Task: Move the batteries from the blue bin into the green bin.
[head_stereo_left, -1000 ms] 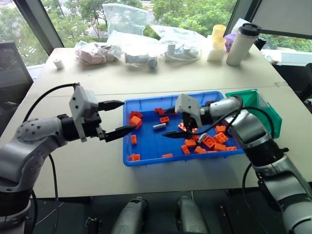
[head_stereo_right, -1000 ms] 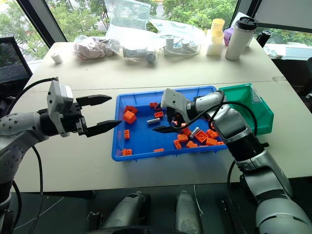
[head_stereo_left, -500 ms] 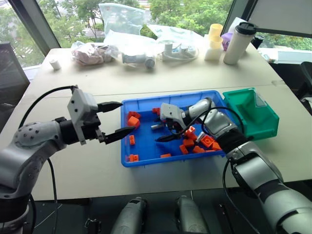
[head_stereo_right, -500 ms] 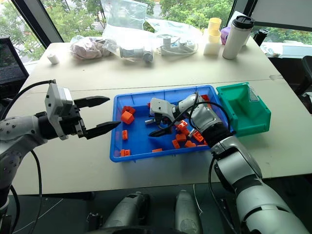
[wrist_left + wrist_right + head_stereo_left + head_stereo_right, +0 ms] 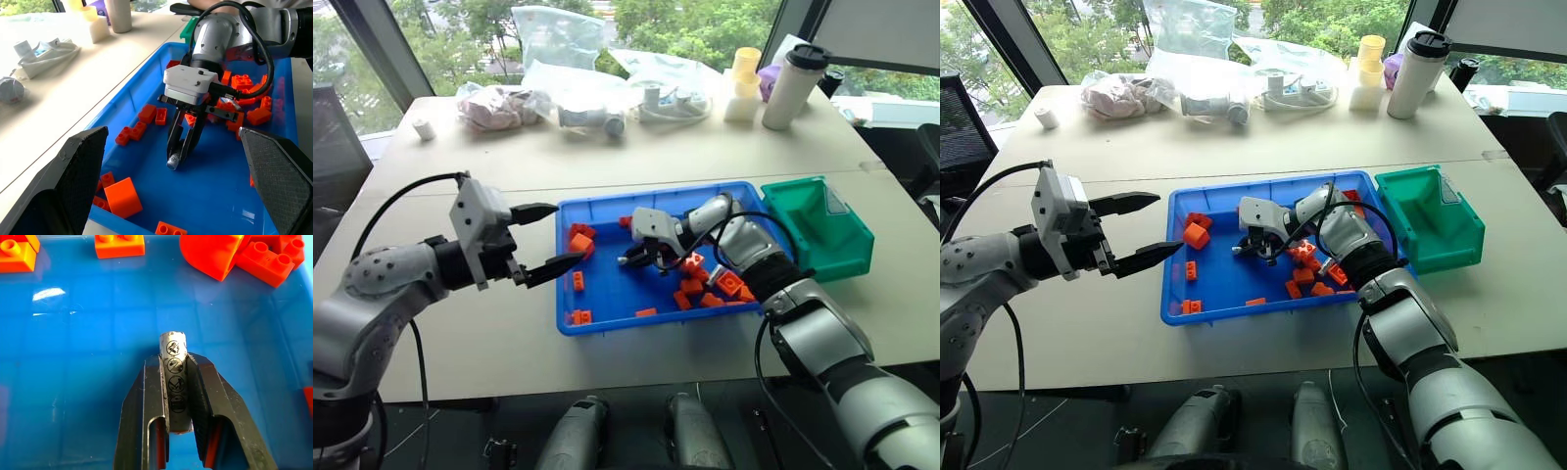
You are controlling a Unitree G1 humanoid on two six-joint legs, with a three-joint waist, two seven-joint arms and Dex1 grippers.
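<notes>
Right hand (image 5: 176,396) now clamping battery (image 5: 174,377) lengthwise.

A silver-grey battery (image 5: 173,377), printed with small round symbols, is lying pinched between two black fingers (image 5: 149,411) over the floor of the shallow blue bin (image 5: 607,304), while the deeper green bin (image 5: 822,230) is sitting just beside the tray's end.

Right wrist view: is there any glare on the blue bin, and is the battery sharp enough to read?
Right wrist view: white glare streaks on the blue bin floor; the battery in the right end effector is sharp, its round symbols visible. Left wrist view: the left end effector's near fingers look oversized.
</notes>
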